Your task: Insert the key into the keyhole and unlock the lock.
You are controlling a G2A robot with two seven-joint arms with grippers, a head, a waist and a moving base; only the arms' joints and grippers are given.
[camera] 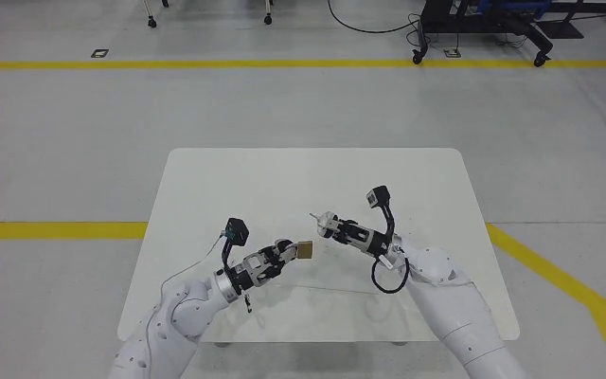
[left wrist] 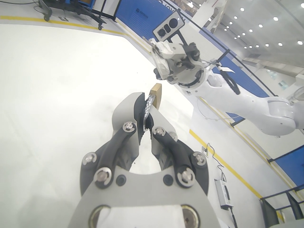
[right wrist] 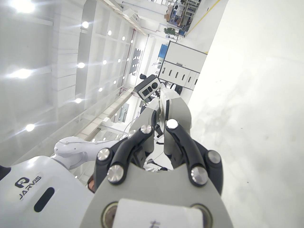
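Observation:
A small brass padlock (camera: pixel 304 250) hangs above the white table (camera: pixel 284 180), near its front middle. My left gripper (camera: pixel 287 252) is shut on it. In the left wrist view the fingers (left wrist: pixel 139 110) clamp the shackle, and the brass body (left wrist: pixel 157 93) sticks out beyond the tips. My right gripper (camera: pixel 327 225) hovers a short way right of and beyond the lock, pointing toward it. It is shut on a small key (camera: pixel 316 218), whose tip (left wrist: pixel 152 41) juts from the right gripper (left wrist: pixel 156 50). In the right wrist view the right gripper (right wrist: pixel 163 106) is pressed together and the key is barely visible.
A black cable (camera: pixel 388 279) loops from the right forearm over the table. The table's front edge (camera: pixel 322 338) lies close under both arms. Wheeled carts (camera: pixel 492 28) stand far off on the floor beyond a yellow line.

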